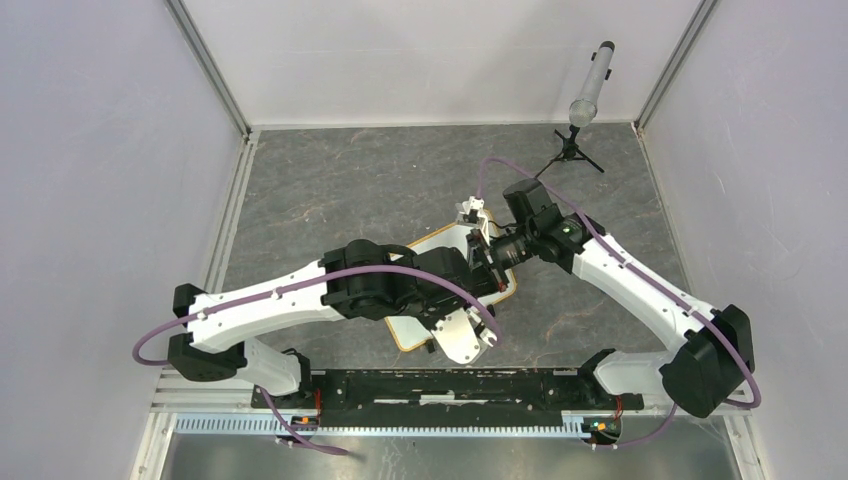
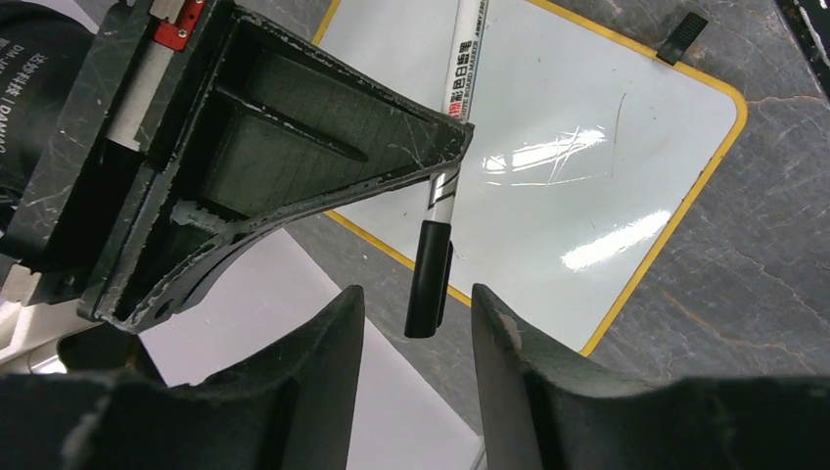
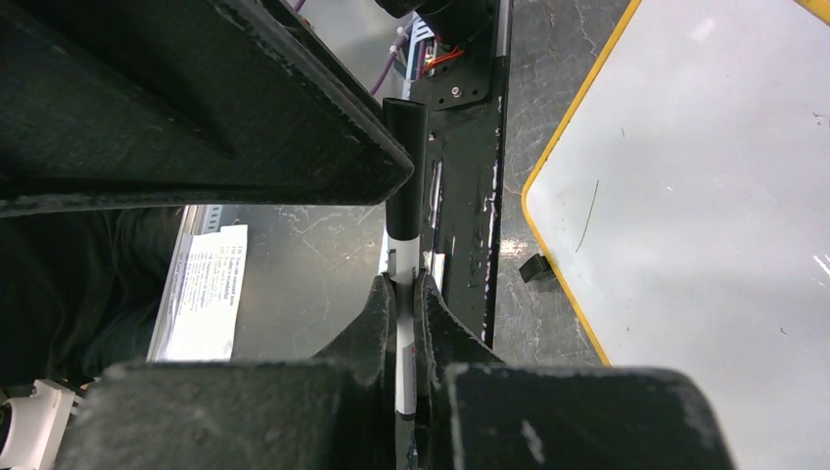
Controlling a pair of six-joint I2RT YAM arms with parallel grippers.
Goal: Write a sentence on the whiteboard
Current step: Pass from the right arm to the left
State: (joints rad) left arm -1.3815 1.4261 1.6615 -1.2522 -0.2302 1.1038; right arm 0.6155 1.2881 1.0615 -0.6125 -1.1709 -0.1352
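Whiteboard [image 2: 587, 147] lies flat on the grey, stone-veined tabletop [image 1: 330, 190], in the middle between my two arms and partly hidden under them in the top view. It is a glossy white rectangle with rounded corners and a thin orange-yellow frame, and a small black foot [image 2: 690, 34] sticks out from one long edge. Light glares off its surface, and only a few faint hairline strokes mark it. My right fingers [image 3: 385, 304] are clamped tight on the white barrel of a marker [image 3: 404, 176], whose black cap points away from them toward my left gripper. My left fingers [image 2: 357, 313] stand apart on either side of that cap, with a gap showing on each side. The left wrist view shows print along the barrel, which the right wrist view hides inside the grip. The right wrist view alone shows a printed sheet of paper [image 3: 206, 294] beside the black rail [image 3: 460, 196] at the near edge. Only the top view takes in a grey cylinder [image 1: 592, 80] on a small black tripod [image 1: 570, 152] at the far right, well apart from the board.
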